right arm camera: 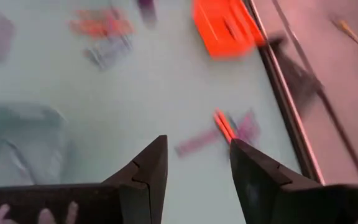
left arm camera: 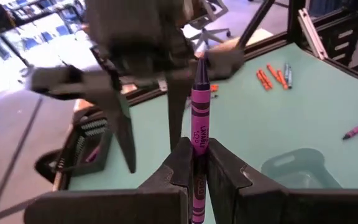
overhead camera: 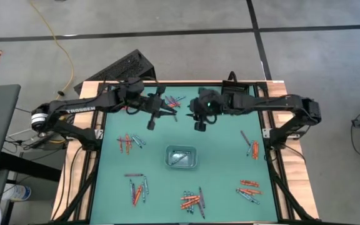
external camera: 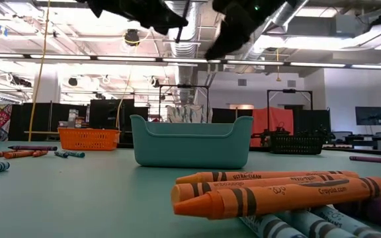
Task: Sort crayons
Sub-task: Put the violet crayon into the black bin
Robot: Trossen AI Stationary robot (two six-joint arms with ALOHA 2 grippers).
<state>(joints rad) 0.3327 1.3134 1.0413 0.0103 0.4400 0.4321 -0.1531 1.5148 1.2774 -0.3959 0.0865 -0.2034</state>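
The left gripper (left arm camera: 194, 163) was clenched on a purple crayon (left arm camera: 199, 118), pinched low on its paper wrapper so most of the stick stood clear of the fingers — a hold that seemed meant to present it to the other arm. The right gripper (overhead camera: 200, 122) hovered just beside it over the far middle of the table (overhead camera: 224, 156), its 2 fingers spread with nothing between them. Both were raised well above the surface. The remaining crayons (overhead camera: 192, 201) lay in loose clusters around the teal mat — thin, round, paper-wrapped sticks in orange, grey-blue and purple. A teal tray (overhead camera: 181, 157), smooth plastic with rounded corners, sat at the centre; an orange basket (external camera: 88, 138) of ribbed mesh stood at the far edge.
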